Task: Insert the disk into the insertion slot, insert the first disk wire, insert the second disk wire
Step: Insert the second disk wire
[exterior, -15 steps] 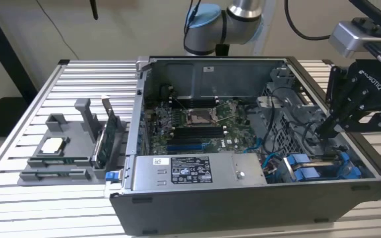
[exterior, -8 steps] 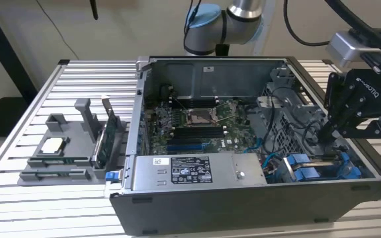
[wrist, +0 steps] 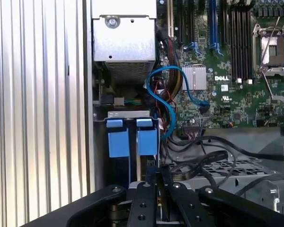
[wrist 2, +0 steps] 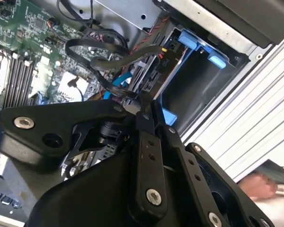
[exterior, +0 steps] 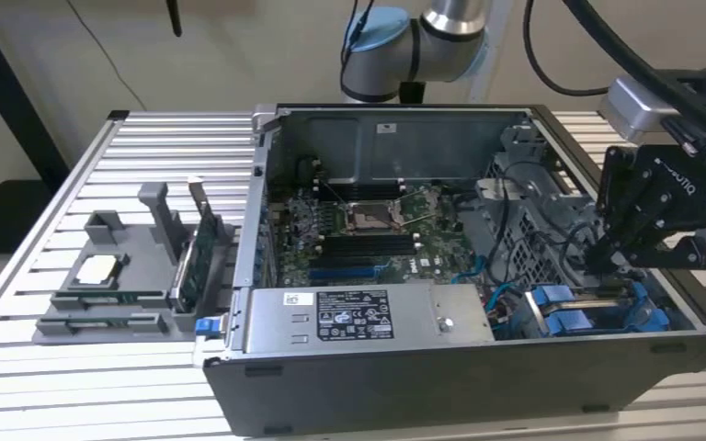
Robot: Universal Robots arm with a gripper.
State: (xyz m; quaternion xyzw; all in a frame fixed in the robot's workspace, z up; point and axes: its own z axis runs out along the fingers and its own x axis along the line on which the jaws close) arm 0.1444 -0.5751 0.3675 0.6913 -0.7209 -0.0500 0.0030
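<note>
Case: open computer case [exterior: 451,367] lies on a slatted metal table [exterior: 34,276]; arm reaches in at the exterior view's right.
Surroundings: green motherboard [exterior: 366,230] in the middle; grey power supply box [exterior: 366,317] at the near wall, just beside the drive bay [exterior: 684,308].
Obstructions: black cables [wrist 2: 109,52] and a blue cable [wrist: 168,94] loop between motherboard and bay, close to the fingertips.
Disk: sits in the bay, in the near corner at the exterior view's right; blue carrier [exterior: 586,312] tabs show in both wrist views [wrist: 132,139].
Disk orientation: on edge, long axis running along the case's side wall, connector end towards the cables.
Gripper [exterior: 617,262]: fingers [wrist 2: 146,113] pressed together, tips down among the cables at the disk's connector end; whether they pinch a wire, cannot tell.
Off-case: grey parts holder [exterior: 120,276] on the table at the exterior view's left.
</note>
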